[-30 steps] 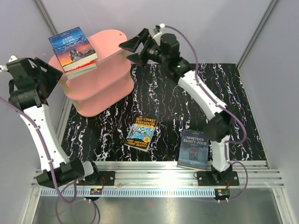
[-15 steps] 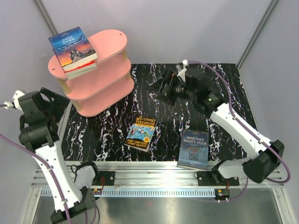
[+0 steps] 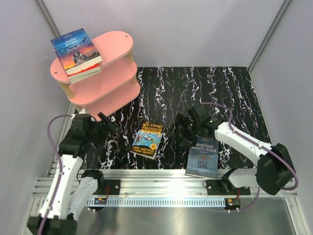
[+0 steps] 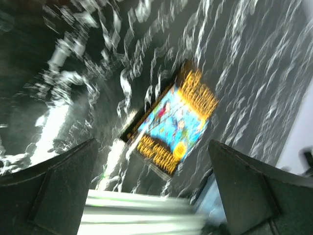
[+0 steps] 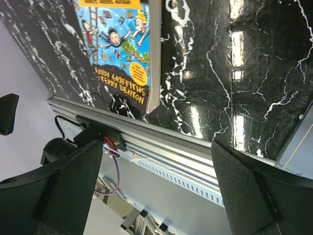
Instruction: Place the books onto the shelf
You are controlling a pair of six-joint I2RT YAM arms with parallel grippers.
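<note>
Released, empty: left gripper (image 3: pixel 101 128), right gripper (image 3: pixel 182 132), low over black marbled desk (image 3: pixel 220 88).
Between them blue-yellow Treehouse paperback (image 3: pixel 147 140); dark blue paperback (image 3: pixel 202 157) near right.

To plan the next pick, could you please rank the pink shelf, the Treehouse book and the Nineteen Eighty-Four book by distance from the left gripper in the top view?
1. pink shelf, just beyond the left gripper
2. Treehouse book, to its right
3. Nineteen Eighty-Four book, farther right
</note>
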